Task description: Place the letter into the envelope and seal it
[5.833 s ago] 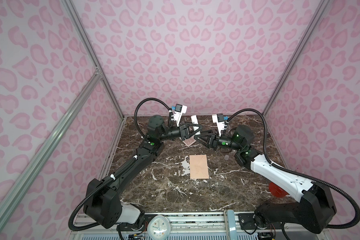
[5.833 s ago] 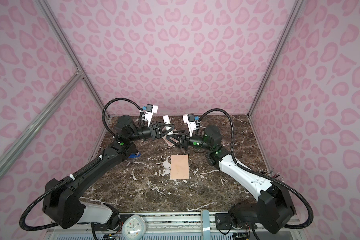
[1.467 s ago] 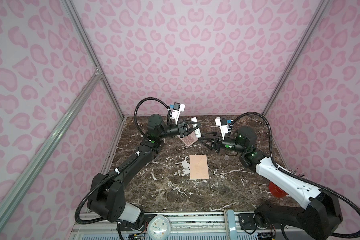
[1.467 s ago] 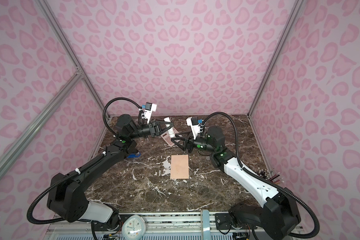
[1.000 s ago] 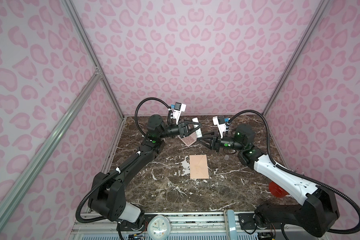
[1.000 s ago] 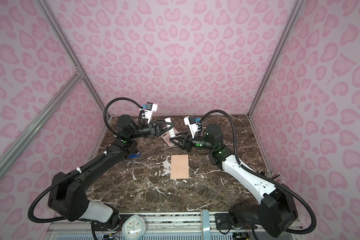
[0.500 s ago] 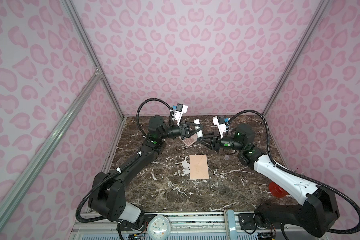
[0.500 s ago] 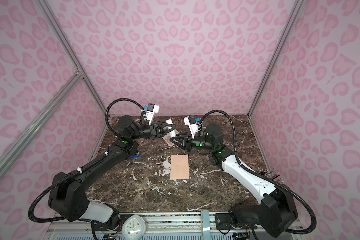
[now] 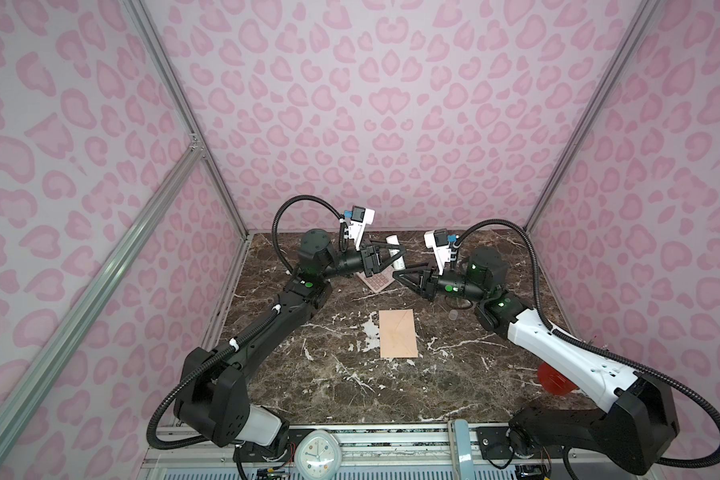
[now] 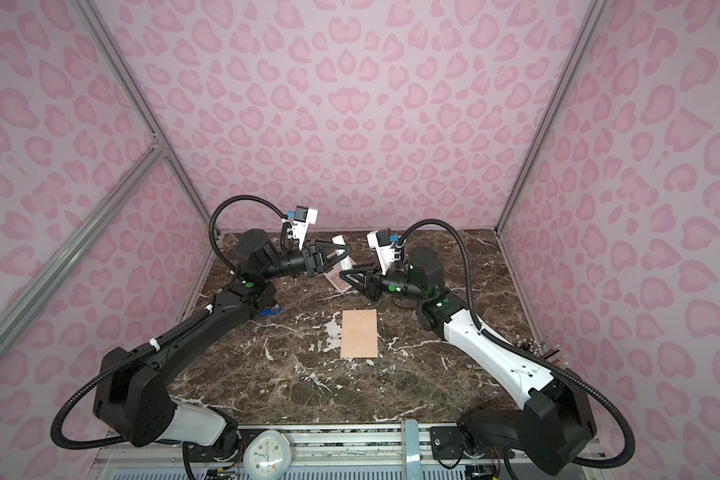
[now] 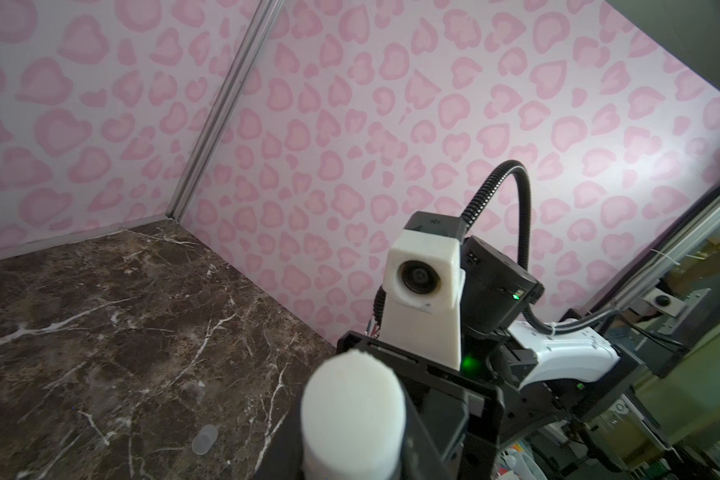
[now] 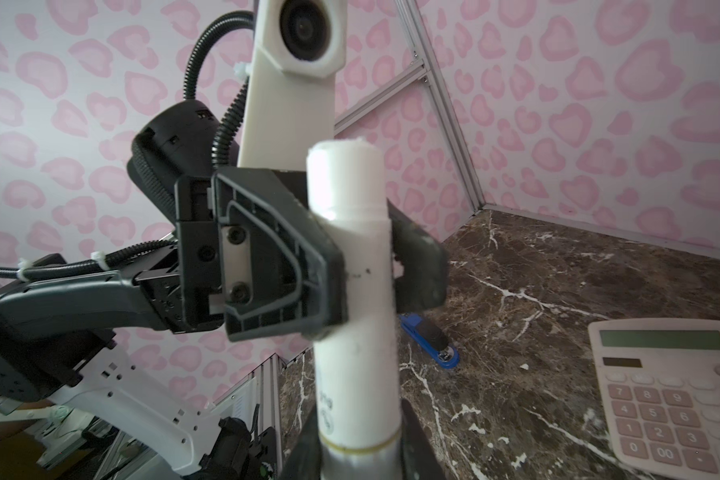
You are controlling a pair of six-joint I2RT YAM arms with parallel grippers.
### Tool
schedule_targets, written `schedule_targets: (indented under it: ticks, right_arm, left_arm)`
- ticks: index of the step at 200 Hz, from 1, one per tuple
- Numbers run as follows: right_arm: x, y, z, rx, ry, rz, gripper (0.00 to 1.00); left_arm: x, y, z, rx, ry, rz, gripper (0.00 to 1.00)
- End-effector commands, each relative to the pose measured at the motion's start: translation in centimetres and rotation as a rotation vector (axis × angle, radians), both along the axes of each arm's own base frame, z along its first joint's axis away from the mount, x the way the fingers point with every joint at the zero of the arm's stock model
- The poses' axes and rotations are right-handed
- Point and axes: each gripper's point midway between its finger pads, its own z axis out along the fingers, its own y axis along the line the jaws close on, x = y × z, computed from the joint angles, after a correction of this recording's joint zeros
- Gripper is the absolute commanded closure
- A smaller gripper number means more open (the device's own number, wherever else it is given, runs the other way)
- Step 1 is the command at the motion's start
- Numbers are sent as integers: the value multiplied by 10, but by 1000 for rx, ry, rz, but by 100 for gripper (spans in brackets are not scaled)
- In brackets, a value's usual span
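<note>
The peach envelope point(image 9: 398, 338) point(image 10: 359, 332) lies flat mid-table, seam side up, with no gripper near it. The letter is out of view. Both grippers meet above the back of the table around an upright white glue stick point(image 9: 395, 249) point(image 10: 342, 249) point(image 12: 352, 266). My left gripper point(image 9: 393, 254) point(image 10: 341, 254) point(image 12: 364, 270) is shut on the stick's upper part, and the left wrist view shows its uncapped end point(image 11: 352, 407) close up. My right gripper point(image 9: 400, 270) point(image 10: 350, 269) point(image 12: 358, 453) is shut on the stick's lower end.
A pink-keyed calculator point(image 9: 377, 280) point(image 12: 674, 390) lies at the back under the grippers. A blue stapler point(image 10: 272, 311) point(image 12: 429, 340) sits by the left arm. A small clear cap point(image 9: 454, 314) point(image 11: 204, 438) lies near the right arm. A red object point(image 9: 553, 380) sits at the right edge.
The right gripper's fingers have narrowed onto the lower end of the glue stick. The left gripper keeps its hold, and both arms have barely moved.
</note>
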Motion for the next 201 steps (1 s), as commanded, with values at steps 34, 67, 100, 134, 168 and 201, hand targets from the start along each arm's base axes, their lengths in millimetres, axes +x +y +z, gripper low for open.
schedule_targets:
  ticks: [34,67,100,134,168,201]
  right_arm:
    - [25,-11,-8,-195,-98,-371,96]
    - [26,-13,-3,-291,-169,-527,94]
    - [20,-5,-1,-379,-230,-587,92]
    - [15,-1,-8,-396,-239,-567,80]
    - [12,-18,-17,-391,-230,-550,62]
    - [3,-33,-21,-342,-241,-449,51]
  left_arm:
    - [38,17,-26,166,-29,306,96]
    - [45,17,-34,184,-20,374,96]
    - [48,14,-37,182,-14,402,96]
    - [51,16,-37,179,-7,421,96]
    - [54,24,-27,123,12,409,96]
    - [53,28,-12,97,-6,376,96]
